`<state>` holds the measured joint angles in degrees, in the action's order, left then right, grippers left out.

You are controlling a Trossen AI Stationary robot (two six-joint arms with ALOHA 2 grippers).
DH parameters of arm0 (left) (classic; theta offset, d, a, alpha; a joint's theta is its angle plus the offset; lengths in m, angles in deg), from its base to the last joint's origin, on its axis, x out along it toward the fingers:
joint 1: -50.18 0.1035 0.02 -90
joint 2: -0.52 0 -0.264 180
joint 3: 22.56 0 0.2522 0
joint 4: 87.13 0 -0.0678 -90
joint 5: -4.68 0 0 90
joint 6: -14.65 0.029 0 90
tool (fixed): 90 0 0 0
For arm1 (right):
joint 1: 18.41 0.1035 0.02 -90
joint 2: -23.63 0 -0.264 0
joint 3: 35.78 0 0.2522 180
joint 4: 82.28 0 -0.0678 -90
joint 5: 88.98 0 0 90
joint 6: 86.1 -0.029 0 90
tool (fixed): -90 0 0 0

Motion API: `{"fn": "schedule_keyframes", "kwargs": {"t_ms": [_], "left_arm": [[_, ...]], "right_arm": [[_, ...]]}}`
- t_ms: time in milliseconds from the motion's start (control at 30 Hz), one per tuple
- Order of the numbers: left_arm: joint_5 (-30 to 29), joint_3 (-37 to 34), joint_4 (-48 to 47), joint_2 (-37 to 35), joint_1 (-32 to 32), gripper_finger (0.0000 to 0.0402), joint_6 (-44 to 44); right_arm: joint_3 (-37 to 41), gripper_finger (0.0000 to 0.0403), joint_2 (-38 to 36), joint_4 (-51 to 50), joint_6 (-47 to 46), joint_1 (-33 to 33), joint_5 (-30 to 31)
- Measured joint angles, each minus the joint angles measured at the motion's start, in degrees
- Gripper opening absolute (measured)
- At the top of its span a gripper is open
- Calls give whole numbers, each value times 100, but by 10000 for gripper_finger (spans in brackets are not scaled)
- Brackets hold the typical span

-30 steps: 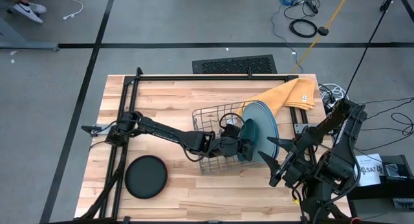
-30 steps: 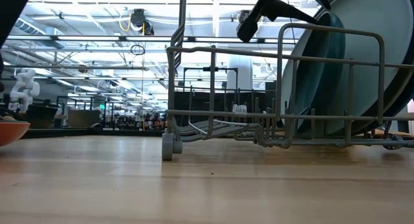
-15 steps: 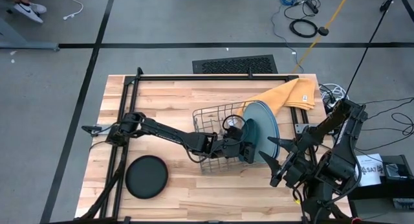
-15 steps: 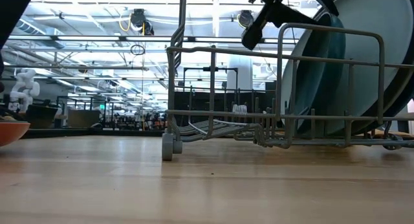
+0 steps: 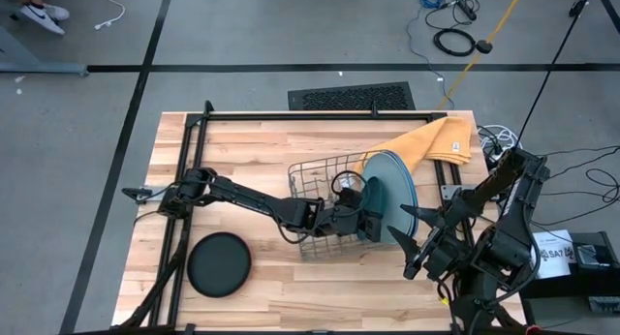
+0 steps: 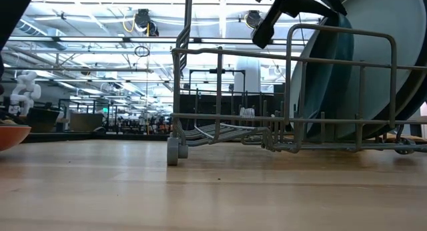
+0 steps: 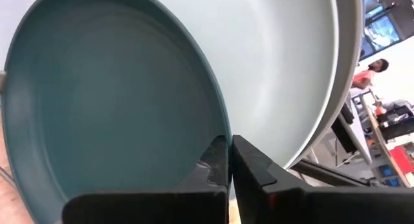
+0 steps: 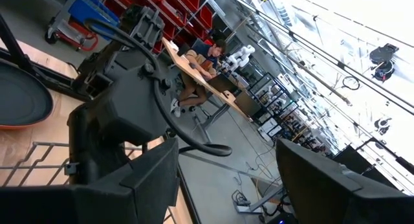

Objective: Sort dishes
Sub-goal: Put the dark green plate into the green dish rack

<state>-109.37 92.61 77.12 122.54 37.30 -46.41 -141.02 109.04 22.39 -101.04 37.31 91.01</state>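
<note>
The dark teal plate stands on edge in the wire dish rack and leans back against a large pale blue plate. In the left wrist view a grey plate's rim shows behind the pale blue plate. My left gripper reaches over the rack from the table's left and is shut on the teal plate. My right gripper waits open near the table's right edge. The black plate lies flat on the table. The bright blue plate's rim shows behind the pale blue plate. My left gripper pinches the dark teal plate by its upper rim between the two fingers, one on the plate's face and one behind it. The fingers come from the table's left, slanting down. The plate stands tilted, with its lower edge in the rack.
A yellow-orange cloth lies at the far right corner, behind the rack. An orange-red plate sits on the table at the low view's left edge. Bare wood lies between the black plate and the rack. A dark frame runs along the far edge.
In the low view my left gripper has shifted a little toward the standing plates and tipped slightly. The dark teal plate has stayed on edge in the rack.
</note>
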Motion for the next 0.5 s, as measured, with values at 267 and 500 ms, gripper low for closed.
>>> {"fn": "schedule_keyframes", "kwargs": {"t_ms": [267, 500], "left_arm": [[-104, -7, 137, -254, -109, 1, 122], [-424, -7, -134, -306, -197, 1, -233]], "right_arm": [[0, 253, 0, -1, 0, 0, -2], [0, 253, 0, 1, 0, 0, -4]]}}
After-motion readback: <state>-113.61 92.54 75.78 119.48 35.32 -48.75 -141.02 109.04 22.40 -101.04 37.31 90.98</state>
